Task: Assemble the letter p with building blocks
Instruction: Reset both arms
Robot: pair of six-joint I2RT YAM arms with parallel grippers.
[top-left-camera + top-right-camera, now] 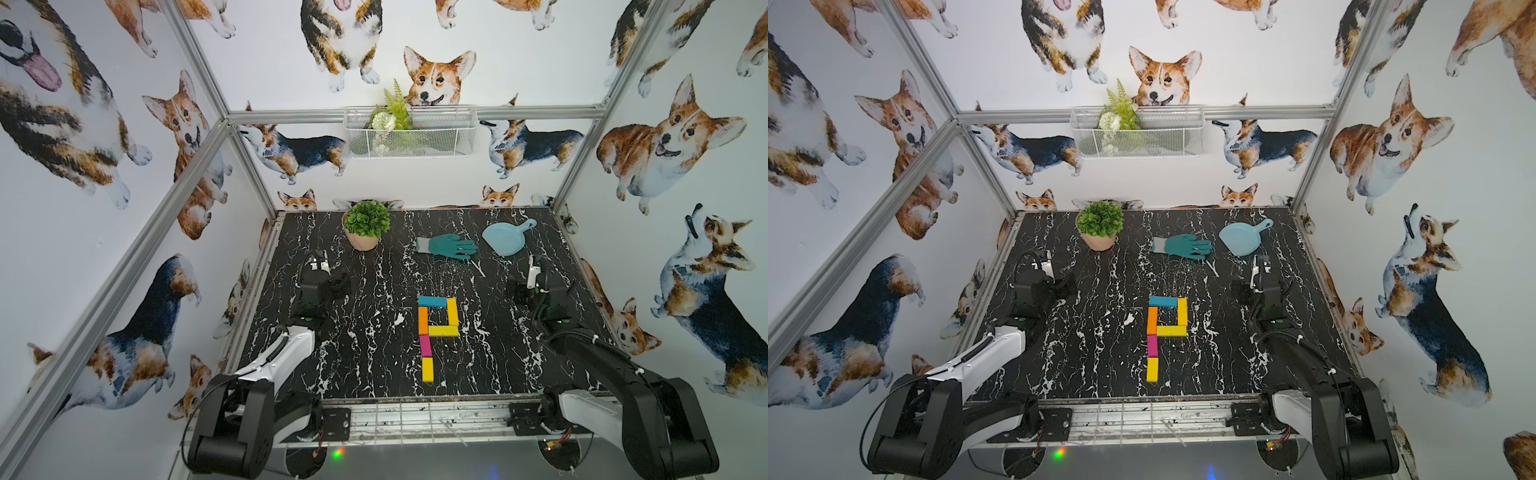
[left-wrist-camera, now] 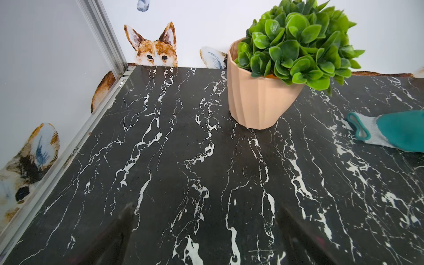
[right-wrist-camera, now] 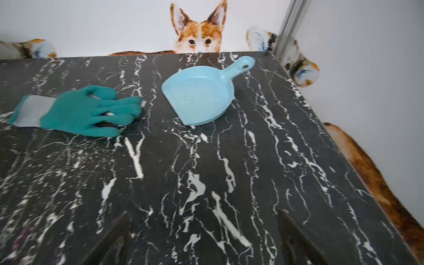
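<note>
While both tools sit out at the sides of the counter (image 1: 365, 353), the letter reads as finished.

Left tool (image 2: 206, 206): released, fingers spread wide, nothing between them but bare black marble. Right tool (image 3: 204, 212): the same, released and empty.

The six blocks (image 1: 1171, 331) lie flat between the two tools, set back from their tips toward the arm bases and well apart from both.
- Stem, end to end, running back toward the bases: orange bar (image 1: 423, 321), magenta bar (image 1: 425, 346), end yellow bar (image 1: 428, 369).
- Bowl: the teal-blue bar (image 1: 432, 301) caps the far end. The side yellow bar (image 1: 452, 311) runs down the flank facing the right tool, slightly tilted. The cross yellow bar (image 1: 444, 331) closes it against the orange bar's near end.
- The joints look to be touching. Hairline gaps are too small to tell.

Clutter:
- A potted plant (image 2: 259, 98) stands ahead of the left tool, a little to its inner side.
- A teal glove (image 3: 87, 112) lies ahead of the right tool, to its inner side.
- A light-blue dustpan (image 3: 199, 96) lies nearly straight ahead of the right tool.
- None of these is near the blocks.

Judgement: placing appears done, with no loose block left, so the step in hand is the close-out. The next move calls for little beyond keeping both tools clear of the letter. If squaring is wanted, the right tool could give the tilted side yellow bar a light nudge. The risk there is shoving the neighbouring bars out of line.
</note>
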